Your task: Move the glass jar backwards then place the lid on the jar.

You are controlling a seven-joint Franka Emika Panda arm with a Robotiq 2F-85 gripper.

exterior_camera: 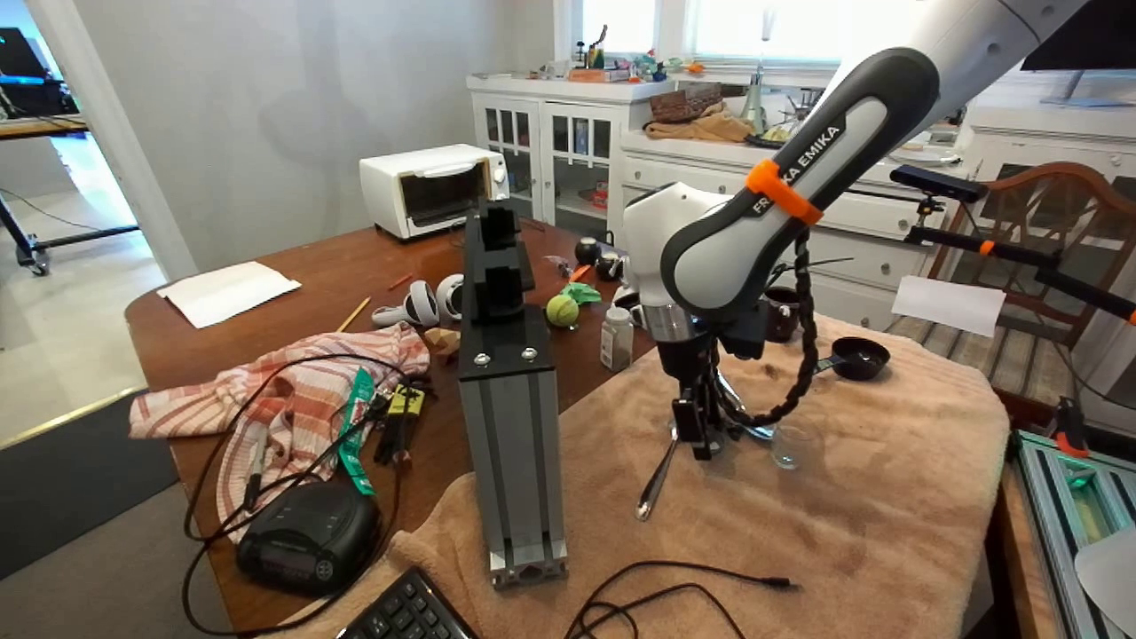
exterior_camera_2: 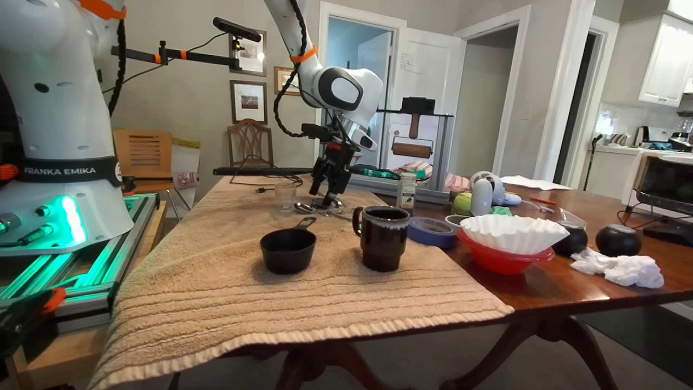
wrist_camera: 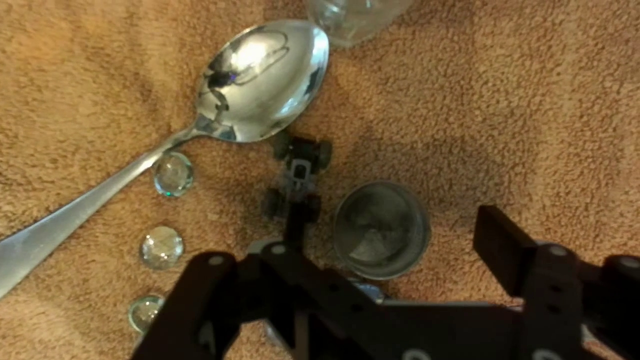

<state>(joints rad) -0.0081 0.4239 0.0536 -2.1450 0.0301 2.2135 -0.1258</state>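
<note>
Near the glass jar [wrist_camera: 357,20], a spoon [wrist_camera: 240,102] and round rimmed piece [wrist_camera: 381,230] are resting; I'm holding the claw [wrist_camera: 396,235] spread.

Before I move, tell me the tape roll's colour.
The tape roll is blue; it shows best in an exterior view.

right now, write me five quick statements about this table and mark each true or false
1. The glass jar stands on the towel. True.
2. The hand is shut on the glass jar. False: the hand is open, apart from the glass jar.
3. White fluted paper sits in the red bowl. True.
4. The tennis ball lies on the towel. False: the tennis ball is on the wooden table.
5. A spoon lies on the towel. True.
</note>
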